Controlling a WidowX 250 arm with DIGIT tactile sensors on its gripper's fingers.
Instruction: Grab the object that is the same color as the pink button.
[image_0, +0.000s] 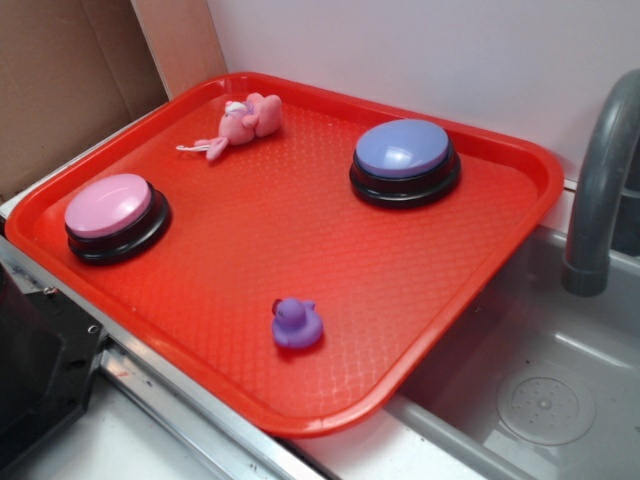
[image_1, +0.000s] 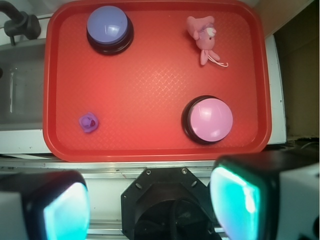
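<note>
The plush is a small pink animal toy with a whitish face patch and a thin pale string trailing from one end. It lies on its side near a far corner of the red tray, well apart from everything else. In the wrist view it sits at the tray's upper right, the string curling toward the pink button.

The pink button has a pale pink domed top on a black base and stands near the tray's left edge in the exterior view. A second button, blue-lavender on top, stands toward the far right. A small purple duck sits near the tray's near edge.

The gripper appears only in the wrist view, above the area in front of the tray. Its fingers are spread wide and hold nothing; they are blurred and cut off at the frame's bottom.

A grey faucet is cut off at the right edge. The sink is only partly visible. The duck's face is too small to make out.
</note>
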